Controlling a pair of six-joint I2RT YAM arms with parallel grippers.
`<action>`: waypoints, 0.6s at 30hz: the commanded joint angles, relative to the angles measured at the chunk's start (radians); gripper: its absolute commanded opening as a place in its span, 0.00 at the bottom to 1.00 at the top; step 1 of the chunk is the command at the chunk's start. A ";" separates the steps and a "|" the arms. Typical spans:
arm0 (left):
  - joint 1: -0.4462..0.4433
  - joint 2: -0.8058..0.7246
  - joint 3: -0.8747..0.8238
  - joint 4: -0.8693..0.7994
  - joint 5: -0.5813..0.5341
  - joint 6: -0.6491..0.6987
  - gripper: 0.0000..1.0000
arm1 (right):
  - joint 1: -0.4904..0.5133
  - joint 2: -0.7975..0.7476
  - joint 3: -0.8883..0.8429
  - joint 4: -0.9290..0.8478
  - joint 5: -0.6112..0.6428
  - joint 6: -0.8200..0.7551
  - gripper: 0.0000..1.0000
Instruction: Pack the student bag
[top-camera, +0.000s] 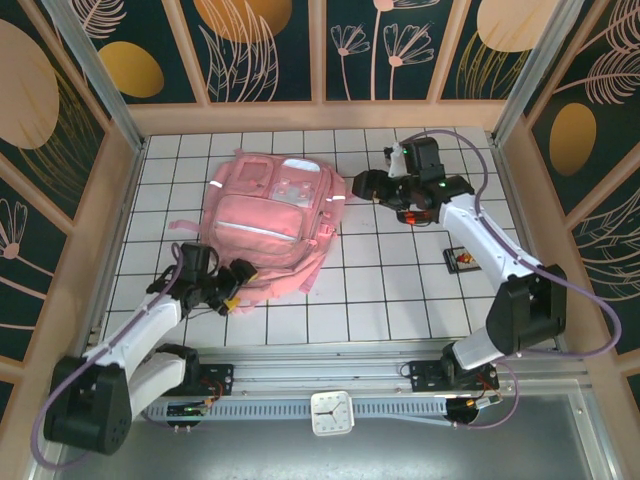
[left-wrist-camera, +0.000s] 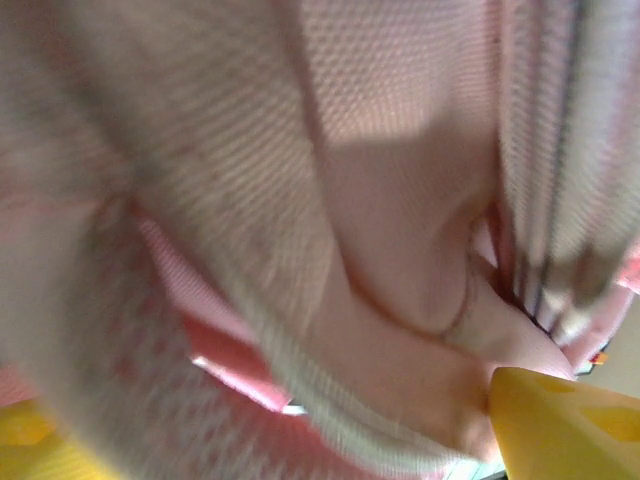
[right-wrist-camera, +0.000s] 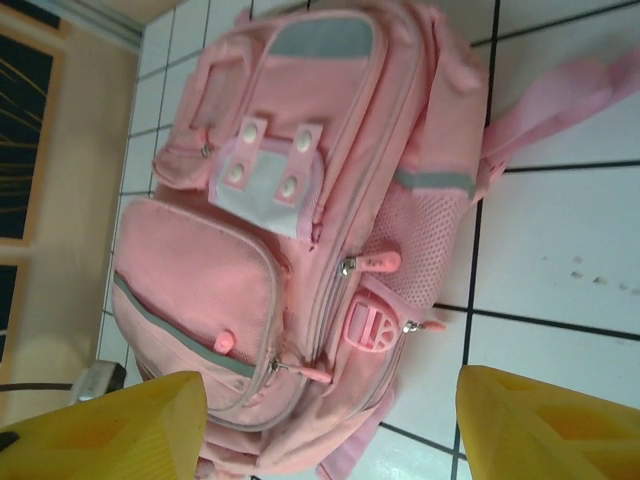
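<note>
Lying flat on the white tiled table (top-camera: 400, 300), left of centre, is the large soft pink fabric backpack (top-camera: 265, 215). Its paler pink front pockets face up and its shoulder straps trail toward the near edge.

The left gripper (top-camera: 232, 290) sits low at the bag's near left corner, right by the straps. In the left wrist view, pink woven fabric lies close against the lens. One yellow finger (left-wrist-camera: 560, 425) shows at the lower right and a blurred yellow patch at the lower left, so the jaws stand wide apart with cloth between them. Whether the fingers touch the fabric cannot be told from that blur.

The right gripper (top-camera: 362, 186) hovers just beside the backpack's far right side, pointing at it. The right wrist view shows its two yellow fingers (right-wrist-camera: 120, 430) spread far apart at the bottom corners, with nothing between them. Beyond them the bag shows its front pockets, a pale flap with four press studs, grey reflective strips, pink zip pulls and a mesh side pocket. One pink strap runs out over the tiles at the upper right.

A small flat dark and red item (top-camera: 462, 260), too small to identify, lies on the tiles near the right arm, well apart from the bag. A small white square clock (top-camera: 330, 412) sits on the metal rail between the two arm bases.
</note>
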 joint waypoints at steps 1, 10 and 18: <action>-0.056 0.121 0.102 0.149 0.017 -0.001 0.84 | -0.027 -0.065 -0.045 0.043 0.047 0.006 0.68; -0.201 0.383 0.436 0.085 0.001 0.085 0.85 | -0.172 -0.207 -0.126 0.156 0.089 -0.103 0.69; -0.254 0.366 0.623 -0.021 0.107 0.125 0.87 | -0.205 -0.272 -0.157 0.283 0.227 -0.155 0.66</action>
